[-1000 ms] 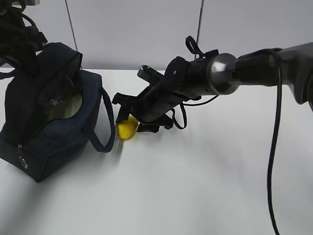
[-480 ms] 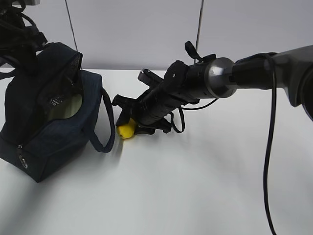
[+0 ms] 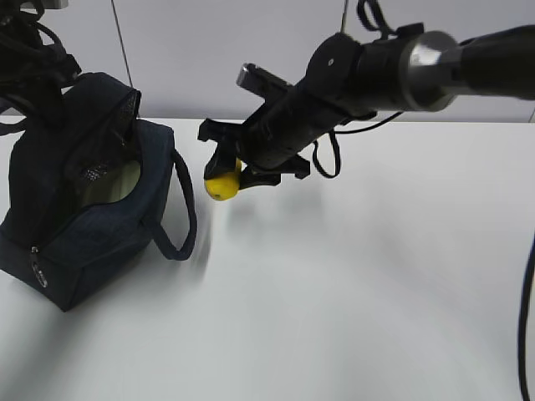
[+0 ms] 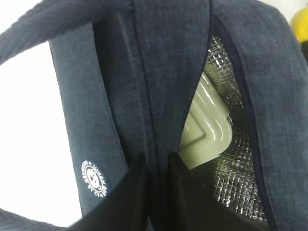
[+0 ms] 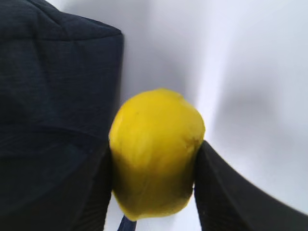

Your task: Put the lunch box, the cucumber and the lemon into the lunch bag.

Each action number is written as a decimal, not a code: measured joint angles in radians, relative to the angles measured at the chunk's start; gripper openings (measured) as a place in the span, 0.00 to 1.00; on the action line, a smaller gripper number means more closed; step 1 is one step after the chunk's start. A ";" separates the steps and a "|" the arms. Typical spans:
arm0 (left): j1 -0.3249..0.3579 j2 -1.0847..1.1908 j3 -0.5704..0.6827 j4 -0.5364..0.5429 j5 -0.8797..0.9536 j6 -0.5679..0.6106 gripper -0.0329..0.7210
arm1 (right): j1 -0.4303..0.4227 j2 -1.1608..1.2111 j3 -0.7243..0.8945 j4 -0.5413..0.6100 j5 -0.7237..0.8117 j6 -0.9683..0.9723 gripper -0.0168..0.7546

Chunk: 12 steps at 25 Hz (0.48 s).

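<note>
The navy lunch bag (image 3: 84, 217) stands at the left with its top held open. My left gripper (image 4: 156, 192) is shut on the bag's top flap (image 4: 159, 72) and keeps it raised. Inside, against the silver lining (image 4: 240, 159), lies the lunch box (image 4: 207, 130) with its sage-green lid. The yellow lemon (image 3: 222, 185) hangs above the table just right of the bag, and my right gripper (image 3: 227, 175) is shut on it. In the right wrist view the lemon (image 5: 155, 154) fills the gap between the two dark fingers (image 5: 226, 192). The cucumber is out of view.
A loop handle (image 3: 180, 213) of the bag hangs down its right side, close under the lemon. The white table (image 3: 351, 301) stretches to the right and front. A black cable (image 3: 522, 334) runs down at the far right edge.
My right gripper closed on the lemon and lifted it off the table, almost straight up. The left gripper and the bag have not moved.
</note>
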 joint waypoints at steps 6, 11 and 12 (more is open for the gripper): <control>0.000 0.000 0.000 0.000 -0.002 0.000 0.12 | -0.016 -0.108 0.000 0.002 0.116 -0.107 0.49; 0.000 0.000 0.000 -0.004 -0.002 0.000 0.12 | -0.016 -0.147 0.000 0.202 0.162 -0.294 0.49; 0.000 0.000 0.000 -0.006 -0.002 0.000 0.12 | -0.016 -0.147 0.000 0.252 0.163 -0.325 0.49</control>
